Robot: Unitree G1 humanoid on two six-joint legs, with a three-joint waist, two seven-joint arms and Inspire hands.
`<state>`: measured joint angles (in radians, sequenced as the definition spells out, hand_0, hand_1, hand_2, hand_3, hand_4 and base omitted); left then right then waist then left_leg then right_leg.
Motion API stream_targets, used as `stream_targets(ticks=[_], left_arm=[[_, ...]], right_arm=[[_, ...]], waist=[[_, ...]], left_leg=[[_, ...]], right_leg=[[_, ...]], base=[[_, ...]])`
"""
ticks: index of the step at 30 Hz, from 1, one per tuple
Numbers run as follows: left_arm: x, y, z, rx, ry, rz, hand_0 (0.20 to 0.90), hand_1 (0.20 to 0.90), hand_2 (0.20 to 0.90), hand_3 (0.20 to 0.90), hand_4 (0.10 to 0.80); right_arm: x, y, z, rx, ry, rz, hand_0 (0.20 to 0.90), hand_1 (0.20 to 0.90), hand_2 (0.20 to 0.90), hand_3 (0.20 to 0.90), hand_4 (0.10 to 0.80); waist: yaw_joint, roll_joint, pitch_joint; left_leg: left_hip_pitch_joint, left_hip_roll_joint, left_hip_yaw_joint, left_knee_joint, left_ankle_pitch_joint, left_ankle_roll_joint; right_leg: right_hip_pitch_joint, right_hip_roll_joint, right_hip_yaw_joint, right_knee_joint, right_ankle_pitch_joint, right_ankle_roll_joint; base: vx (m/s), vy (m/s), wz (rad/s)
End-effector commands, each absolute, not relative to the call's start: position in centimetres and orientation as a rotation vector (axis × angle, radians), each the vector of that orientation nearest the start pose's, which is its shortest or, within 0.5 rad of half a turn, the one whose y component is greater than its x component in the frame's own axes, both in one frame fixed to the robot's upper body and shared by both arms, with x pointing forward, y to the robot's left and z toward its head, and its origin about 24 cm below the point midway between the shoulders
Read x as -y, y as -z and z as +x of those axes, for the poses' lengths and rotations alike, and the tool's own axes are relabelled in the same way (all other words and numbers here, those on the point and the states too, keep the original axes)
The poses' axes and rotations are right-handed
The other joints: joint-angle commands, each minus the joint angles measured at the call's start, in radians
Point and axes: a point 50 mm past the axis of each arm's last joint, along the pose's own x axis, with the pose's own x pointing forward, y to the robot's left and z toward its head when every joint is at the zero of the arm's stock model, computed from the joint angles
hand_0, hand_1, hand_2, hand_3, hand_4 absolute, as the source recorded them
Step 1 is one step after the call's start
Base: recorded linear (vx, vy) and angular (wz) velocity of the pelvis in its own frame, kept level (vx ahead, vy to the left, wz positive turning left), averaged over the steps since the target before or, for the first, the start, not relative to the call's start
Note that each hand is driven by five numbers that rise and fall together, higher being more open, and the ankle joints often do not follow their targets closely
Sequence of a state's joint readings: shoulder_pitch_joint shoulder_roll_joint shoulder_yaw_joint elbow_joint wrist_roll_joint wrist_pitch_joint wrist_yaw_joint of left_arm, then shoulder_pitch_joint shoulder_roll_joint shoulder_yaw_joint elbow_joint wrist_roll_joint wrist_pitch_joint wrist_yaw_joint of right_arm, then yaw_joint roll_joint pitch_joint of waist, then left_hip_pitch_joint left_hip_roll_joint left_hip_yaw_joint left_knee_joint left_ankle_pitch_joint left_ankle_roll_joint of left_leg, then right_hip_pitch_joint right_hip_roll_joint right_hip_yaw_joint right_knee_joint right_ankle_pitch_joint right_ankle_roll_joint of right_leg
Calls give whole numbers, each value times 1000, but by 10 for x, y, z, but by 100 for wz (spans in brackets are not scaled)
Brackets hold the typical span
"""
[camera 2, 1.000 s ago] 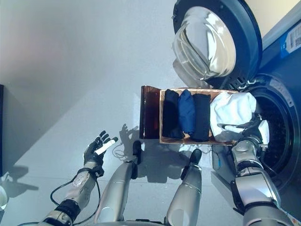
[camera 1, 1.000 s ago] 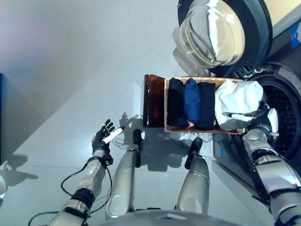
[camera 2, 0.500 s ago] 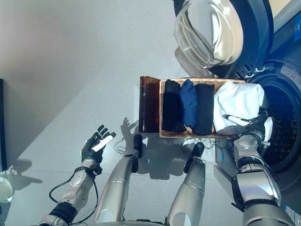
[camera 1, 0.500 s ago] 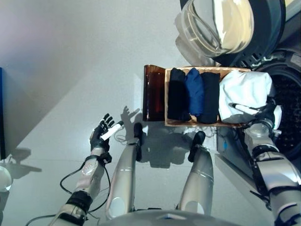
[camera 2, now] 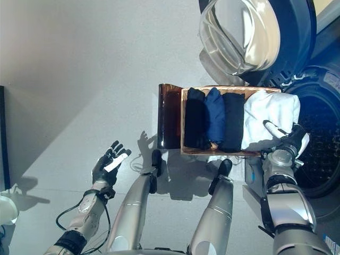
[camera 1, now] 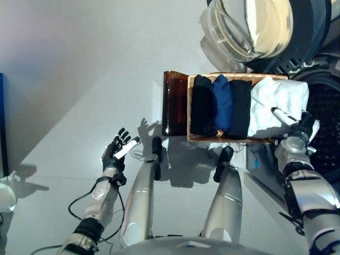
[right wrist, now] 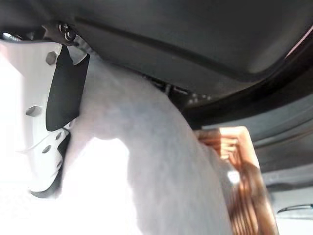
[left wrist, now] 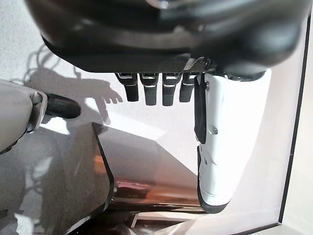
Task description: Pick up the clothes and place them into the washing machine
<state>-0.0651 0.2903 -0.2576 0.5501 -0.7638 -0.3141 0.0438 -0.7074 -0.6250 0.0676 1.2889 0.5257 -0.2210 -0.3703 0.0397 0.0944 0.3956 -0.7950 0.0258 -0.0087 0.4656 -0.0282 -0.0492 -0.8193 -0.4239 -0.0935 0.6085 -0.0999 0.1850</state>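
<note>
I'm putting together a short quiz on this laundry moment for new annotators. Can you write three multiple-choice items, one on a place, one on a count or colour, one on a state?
1. Where does the white garment lie?
A. at the basket's end nearest the washing machine drum
B. on the floor by the left hand
C. inside the drum

2. How many dark folded garments lie beside it in the basket?
A. one
B. three
C. five

3. How is the washing machine door?
A. shut
B. taken off and lying on the floor
C. swung open

Key: 1 A, the white garment fills the basket's end next to the drum, with the right hand at it. 2 B, a black garment, a blue garment and another black garment lie side by side. 3 C, the glass door stands clear of the dark drum opening. The left hand hangs open over the floor.
</note>
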Motion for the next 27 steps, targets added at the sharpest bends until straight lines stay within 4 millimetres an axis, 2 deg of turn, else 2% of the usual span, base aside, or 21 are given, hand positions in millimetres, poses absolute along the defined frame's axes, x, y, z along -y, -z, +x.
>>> stream_targets(ticks=[1, 8, 11, 15, 16, 20, 23, 25, 27], left_arm=[[-212, 31, 233, -168, -142, -328, 900, 900, 900, 900, 800], [-214, 31, 234, -162, -157, -325, 900, 900, 900, 900, 800], [-216, 31, 234, -161, -173, -322, 900, 900, 900, 900, 800], [-216, 32, 236, -166, -198, -324, 900, 900, 900, 900, 800], [-216, 32, 236, -166, -198, -324, 900, 900, 900, 900, 800], [-215, 35, 236, -178, -229, -346, 900, 900, 900, 900, 800], [-211, 37, 236, -192, -244, -376, 900, 900, 900, 900, 800], [-207, 41, 236, -213, -246, -394, 900, 900, 900, 900, 800], [-203, 42, 237, -222, -243, -403, 900, 900, 900, 900, 800]], right_arm=[[351, -87, 330, -84, 740, -142, 200, 200, 200, 200, 300], [354, -79, 323, -93, 764, -121, 200, 200, 200, 200, 300], [362, -75, 315, -82, 839, -30, 200, 200, 200, 200, 300], [366, -67, 307, -34, 958, 228, 200, 200, 200, 200, 300], [366, -67, 307, -34, 958, 229, 200, 200, 200, 200, 300], [359, -64, 306, 110, 1002, 545, 200, 200, 200, 200, 300], [351, -62, 306, 243, 1045, 853, 200, 200, 200, 200, 300], [339, -55, 308, 296, 1050, 1040, 200, 200, 200, 200, 300], [331, -46, 307, 318, 1049, 1138, 200, 200, 200, 200, 300]], waist=[[13, 6, -74], [6, -1, -78], [0, -3, -78], [-10, -2, -77], [-10, -2, -77], [-26, -4, -69], [-33, -1, -66], [-37, 3, -63], [-43, 3, -61]], left_leg=[[53, 60, -42, 77, -127, -65], [69, 64, -40, 67, -126, -69], [72, 65, -39, 68, -131, -69], [84, 69, -38, 70, -138, -72], [84, 69, -38, 70, -138, -72], [103, 73, -32, 62, -142, -76], [107, 75, -28, 63, -149, -75], [110, 77, -27, 66, -152, -76], [115, 78, -25, 67, -154, -77]], right_leg=[[-5, -15, 45, -84, 172, 14], [7, -12, 47, -95, 171, 14], [11, -9, 50, -97, 168, 14], [22, -7, 50, -97, 162, 15], [22, -7, 50, -97, 162, 15], [32, 0, 55, -105, 161, 16], [31, 4, 60, -103, 157, 17], [33, 5, 62, -100, 154, 18], [36, 7, 66, -99, 152, 18]], base=[[0, 0, 0], [0, 0, 0], [0, 0, 0], [0, 0, 0], [0, 0, 0], [1, 1, -1], [5, 17, -13], [18, 19, -13], [18, 14, -10]])
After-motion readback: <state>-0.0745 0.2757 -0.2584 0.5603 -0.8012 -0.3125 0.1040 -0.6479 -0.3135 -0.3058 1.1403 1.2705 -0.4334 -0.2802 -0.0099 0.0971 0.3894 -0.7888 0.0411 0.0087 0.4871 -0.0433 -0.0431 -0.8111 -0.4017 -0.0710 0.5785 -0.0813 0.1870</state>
